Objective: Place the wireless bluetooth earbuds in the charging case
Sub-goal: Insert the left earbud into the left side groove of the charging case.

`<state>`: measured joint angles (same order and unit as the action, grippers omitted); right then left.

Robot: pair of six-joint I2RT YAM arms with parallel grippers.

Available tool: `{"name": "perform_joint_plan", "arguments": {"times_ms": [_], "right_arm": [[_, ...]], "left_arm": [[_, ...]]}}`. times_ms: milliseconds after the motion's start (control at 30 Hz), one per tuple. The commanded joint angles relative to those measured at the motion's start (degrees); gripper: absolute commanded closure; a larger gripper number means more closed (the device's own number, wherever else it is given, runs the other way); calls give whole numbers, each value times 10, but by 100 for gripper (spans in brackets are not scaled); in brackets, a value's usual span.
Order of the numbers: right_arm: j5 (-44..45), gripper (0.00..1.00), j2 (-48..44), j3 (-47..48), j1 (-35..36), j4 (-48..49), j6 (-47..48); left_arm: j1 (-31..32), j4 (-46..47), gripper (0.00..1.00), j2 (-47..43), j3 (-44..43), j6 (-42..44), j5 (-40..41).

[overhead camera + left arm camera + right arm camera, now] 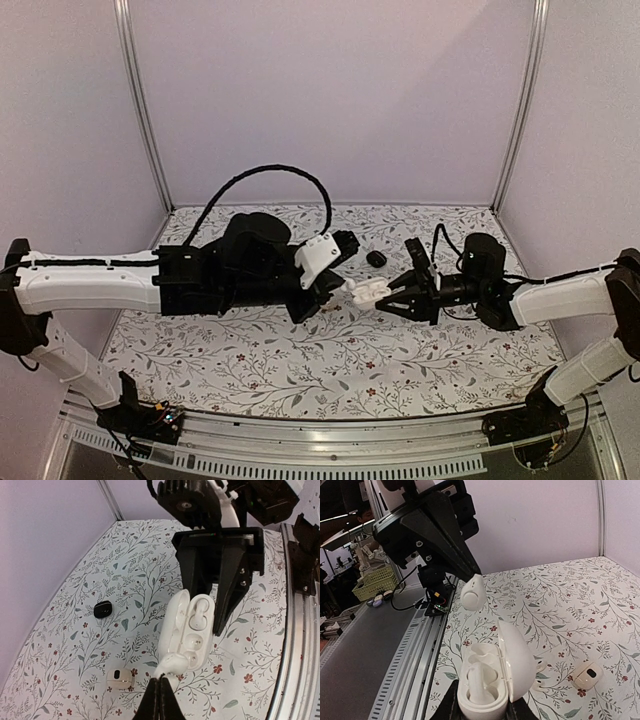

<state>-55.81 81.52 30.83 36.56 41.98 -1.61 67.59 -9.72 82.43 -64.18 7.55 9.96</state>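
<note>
My right gripper (388, 294) is shut on an open white charging case (372, 292), lid up. In the right wrist view the case (485, 690) has one white earbud (481, 680) seated in it. My left gripper (161, 681) is shut on the stem of a second white earbud (173, 663), held at the case's (192, 630) near edge by an empty socket. From the right wrist view this earbud (472, 592) hangs above and beyond the case. Another white stemmed earbud (539, 669) lies on the table, partly hidden by the lid.
A small black rounded piece (102, 609) lies on the floral table, also seen from the top view (376, 259). A small white pebble-like case (120, 677) with a dark window lies near it, and also shows in the right wrist view (587, 674). A metal rail (300, 630) runs along the table's near edge.
</note>
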Motion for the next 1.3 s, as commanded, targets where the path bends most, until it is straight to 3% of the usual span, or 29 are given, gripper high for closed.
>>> {"name": "perform_joint_plan", "arguments": {"times_ms": [0, 1267], "right_arm": [[23, 100, 4, 19, 5, -22, 10], [77, 100, -6, 43, 21, -60, 19]], "left_arm": [[15, 7, 100, 16, -25, 18, 18], [25, -34, 100, 86, -66, 15, 61]]}}
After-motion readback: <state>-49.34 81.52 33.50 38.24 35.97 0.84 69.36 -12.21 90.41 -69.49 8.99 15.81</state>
